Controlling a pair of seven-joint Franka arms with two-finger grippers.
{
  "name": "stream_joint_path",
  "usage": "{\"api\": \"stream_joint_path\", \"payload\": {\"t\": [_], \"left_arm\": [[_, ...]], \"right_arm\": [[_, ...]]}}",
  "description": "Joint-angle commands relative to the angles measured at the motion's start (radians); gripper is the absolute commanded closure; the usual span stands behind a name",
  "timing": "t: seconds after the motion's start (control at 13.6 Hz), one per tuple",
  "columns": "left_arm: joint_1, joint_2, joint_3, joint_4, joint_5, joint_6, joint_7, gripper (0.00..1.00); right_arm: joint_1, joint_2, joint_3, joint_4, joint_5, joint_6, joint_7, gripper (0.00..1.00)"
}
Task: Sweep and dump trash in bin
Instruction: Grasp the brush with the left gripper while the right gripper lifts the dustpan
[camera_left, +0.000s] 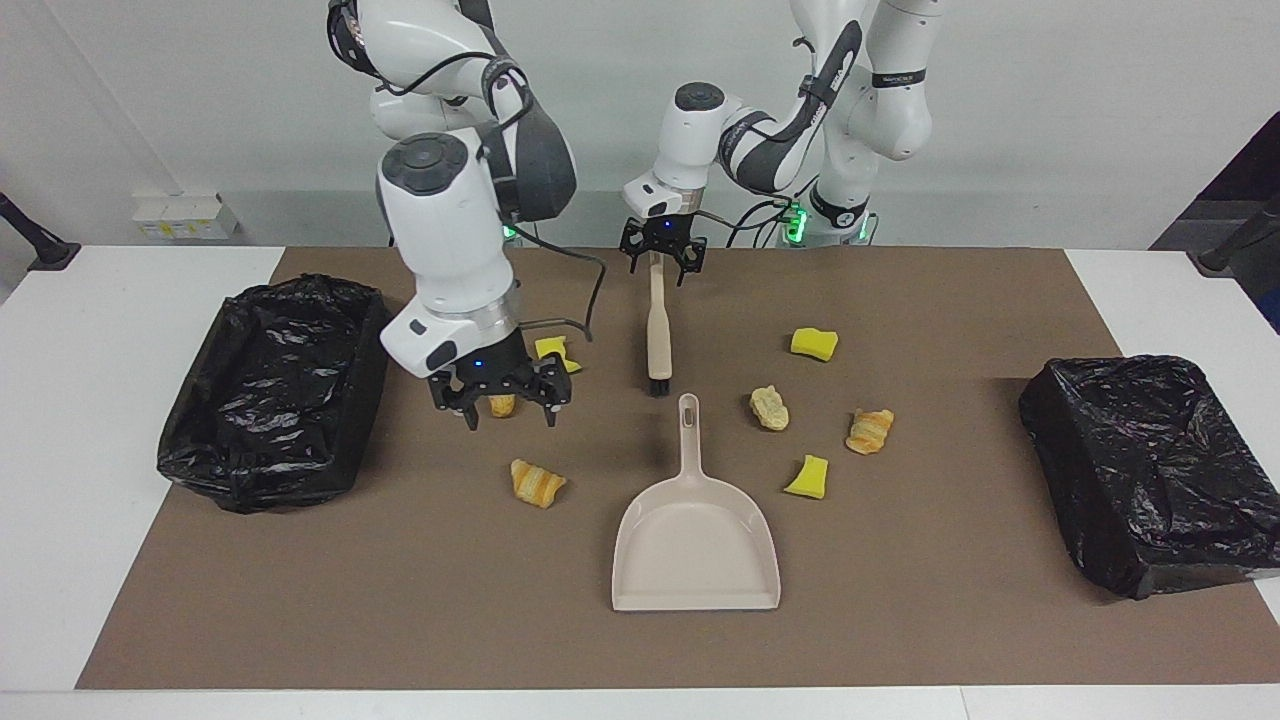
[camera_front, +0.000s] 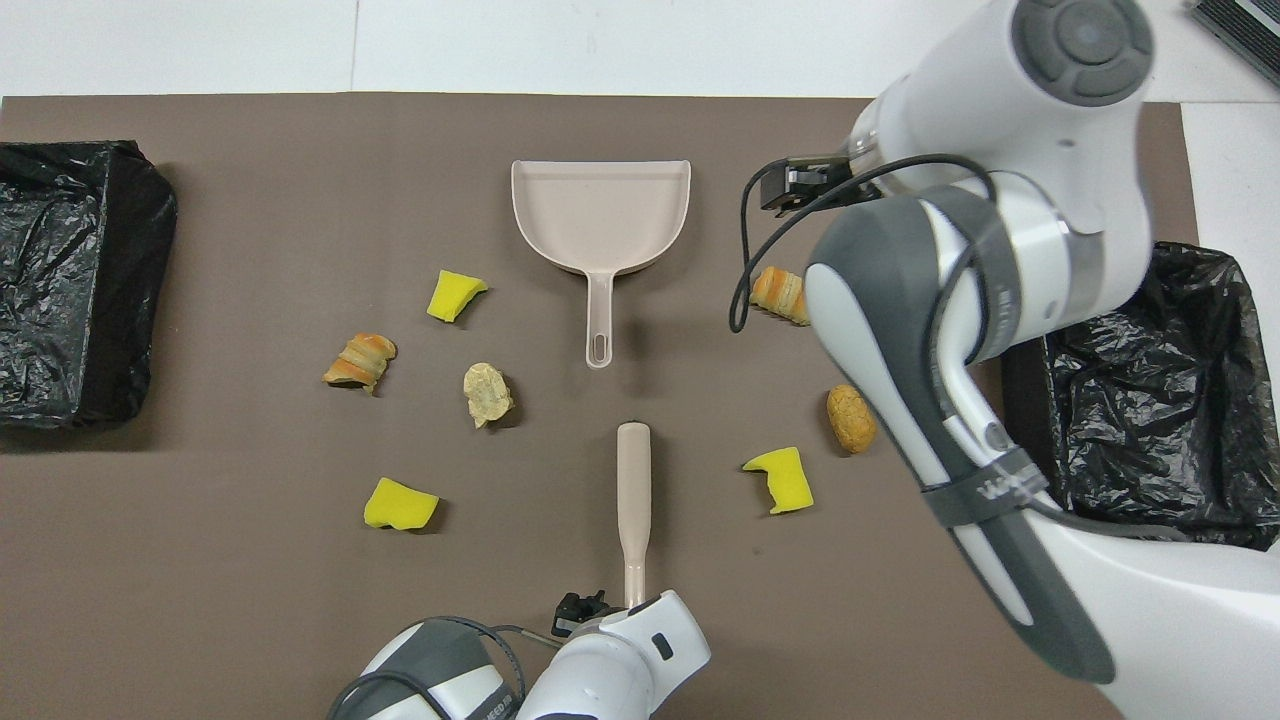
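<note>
White desk (camera_left: 60, 400), brown mat (camera_left: 400, 600): seven trash pieces (camera_left: 538, 482) lie loose around the dustpan (camera_left: 695, 550), with a black-lined bin (camera_left: 270, 380) at each end. The right gripper (camera_left: 510, 412) holds its fingers wide and empty over a bread bit (camera_left: 500, 405). The left gripper (camera_left: 660, 262) has its fingers apart, straddling the brush (camera_left: 658, 340) handle.

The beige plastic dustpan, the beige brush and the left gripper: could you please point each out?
Beige plastic dustpan (camera_left: 695, 550): facing view, bare pan floor.
Beige brush (camera_front: 634, 475): overhead view, thick handle.
Left gripper (camera_left: 659, 262): facing view, between its fingertips.
</note>
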Motion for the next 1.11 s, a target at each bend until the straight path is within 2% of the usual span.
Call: {"api": "stream_joint_path", "payload": {"t": [0.0,0.07,0.22,0.37,0.59,0.74,1.03], "left_arm": [[-0.019,-0.021,0.012,-0.028,0.016,0.026,-0.033,0.81],[-0.019,-0.021,0.012,-0.028,0.016,0.026,-0.031,0.91],[-0.019,-0.018,0.009,-0.028,0.016,0.018,-0.033,0.91],[-0.019,-0.015,0.012,-0.028,0.016,0.01,-0.042,1.0],[0.001,-0.038,0.018,-0.011,0.016,-0.068,-0.039,1.0],[0.048,-0.102,0.018,0.009,0.016,-0.181,-0.036,1.0],[0.141,-0.326,0.015,0.0,0.097,-0.504,-0.033,1.0]], "right_arm": [[0.057,0.046,0.0,0.042,-0.043,-0.007,0.101,0.0],[0.06,0.048,0.003,0.036,-0.046,-0.007,0.101,0.0],[0.083,0.071,0.006,0.035,-0.049,0.005,0.112,0.0],[0.116,0.101,0.006,0.036,-0.048,0.025,0.171,0.0],[0.177,0.172,0.008,0.042,-0.046,0.105,0.312,0.0],[0.205,0.2,0.013,0.044,-0.04,0.128,0.359,0.0],[0.244,0.233,0.019,0.035,-0.034,0.133,0.406,0.0]]}}
